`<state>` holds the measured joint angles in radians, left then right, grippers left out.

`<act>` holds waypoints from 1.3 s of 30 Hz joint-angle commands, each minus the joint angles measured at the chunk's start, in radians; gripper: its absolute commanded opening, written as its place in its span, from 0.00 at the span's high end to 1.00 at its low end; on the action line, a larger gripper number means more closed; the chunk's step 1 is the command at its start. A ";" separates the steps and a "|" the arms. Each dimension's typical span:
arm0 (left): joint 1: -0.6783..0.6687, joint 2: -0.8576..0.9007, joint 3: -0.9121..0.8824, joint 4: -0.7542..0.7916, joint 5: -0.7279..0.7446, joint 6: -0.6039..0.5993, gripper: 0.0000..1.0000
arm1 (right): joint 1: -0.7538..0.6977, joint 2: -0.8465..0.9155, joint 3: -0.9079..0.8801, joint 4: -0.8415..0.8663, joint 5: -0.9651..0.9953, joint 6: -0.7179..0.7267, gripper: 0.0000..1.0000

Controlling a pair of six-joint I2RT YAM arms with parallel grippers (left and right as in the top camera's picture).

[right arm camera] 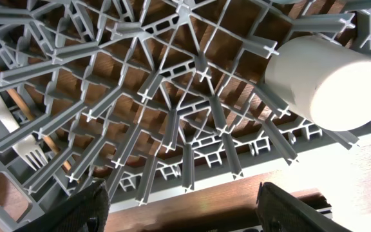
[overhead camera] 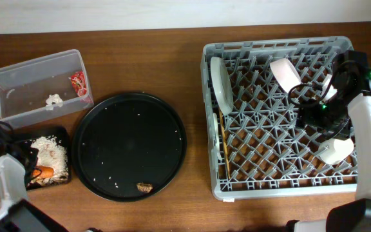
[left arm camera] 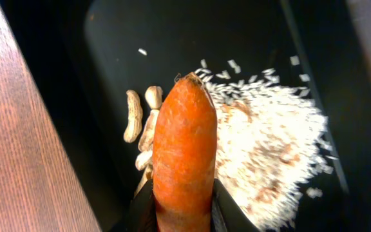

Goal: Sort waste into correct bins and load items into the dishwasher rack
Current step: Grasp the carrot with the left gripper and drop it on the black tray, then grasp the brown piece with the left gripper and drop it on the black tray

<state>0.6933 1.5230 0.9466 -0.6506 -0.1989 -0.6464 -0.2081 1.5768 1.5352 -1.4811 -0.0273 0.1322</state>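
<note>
My left gripper point(left arm camera: 182, 216) is shut on the orange carrot point(left arm camera: 184, 148) and holds it over the flat black tray point(left arm camera: 108, 38), which contains white rice grains point(left arm camera: 269, 148). In the overhead view the carrot point(overhead camera: 44, 171) and left gripper point(overhead camera: 33, 173) are at the tray point(overhead camera: 62, 132). The clear tub point(overhead camera: 18, 80) holds the red wrapper point(overhead camera: 78, 84) and the white tissue point(overhead camera: 55, 100). The brown lump point(overhead camera: 145, 187) lies on the round black tray point(overhead camera: 131, 116). My right gripper point(right arm camera: 185, 212) is open and empty above the grey rack point(overhead camera: 237, 187), near the white cup point(right arm camera: 327, 80).
In the rack stand a white plate point(overhead camera: 219, 84), a white bowl point(overhead camera: 285, 72), the white cup point(overhead camera: 335, 151) and chopsticks point(overhead camera: 222, 145). A white fork point(right arm camera: 28, 151) lies under the lattice at the left. Peanut shells point(left arm camera: 133, 116) lie beside the rice grains.
</note>
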 commanded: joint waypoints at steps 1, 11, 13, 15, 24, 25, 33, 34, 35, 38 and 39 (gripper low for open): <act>0.006 0.082 0.015 0.008 -0.038 0.015 0.92 | -0.002 -0.016 0.012 -0.001 -0.006 0.006 0.23; 0.005 0.134 0.021 -0.002 -0.006 0.016 0.35 | -0.002 -0.016 0.012 0.000 -0.006 0.006 0.23; 0.005 0.120 0.048 -0.028 0.027 0.016 0.32 | -0.002 -0.016 0.012 -0.001 -0.006 0.006 0.24; -0.002 0.087 0.102 -0.070 0.106 0.039 0.32 | -0.002 -0.016 0.012 0.000 -0.006 0.006 0.23; -0.321 -0.053 0.182 -0.212 0.353 0.149 0.30 | -0.002 -0.016 0.012 0.003 -0.006 0.006 0.24; -0.377 -0.050 0.180 -0.241 0.352 0.152 0.30 | -0.002 -0.016 0.012 0.003 -0.006 0.006 0.24; -0.779 -0.043 0.056 -0.357 0.361 0.066 0.27 | -0.002 -0.016 0.012 0.004 -0.006 0.006 0.24; -0.815 -0.043 0.033 -0.356 0.367 0.040 0.26 | -0.002 -0.016 0.012 0.004 -0.006 0.006 0.23; -0.846 -0.043 0.011 -0.354 0.369 0.018 0.26 | -0.002 -0.016 0.012 0.004 -0.006 0.006 0.24; -0.935 -0.042 -0.059 -0.348 0.369 -0.040 0.24 | -0.002 -0.016 0.012 0.004 -0.006 0.006 0.23; -0.954 -0.042 -0.080 -0.334 0.378 -0.043 0.24 | -0.002 -0.016 0.012 0.004 -0.006 0.006 0.24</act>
<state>-0.2001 1.4792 0.9298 -1.0012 0.1619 -0.6163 -0.2081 1.5768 1.5352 -1.4776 -0.0273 0.1322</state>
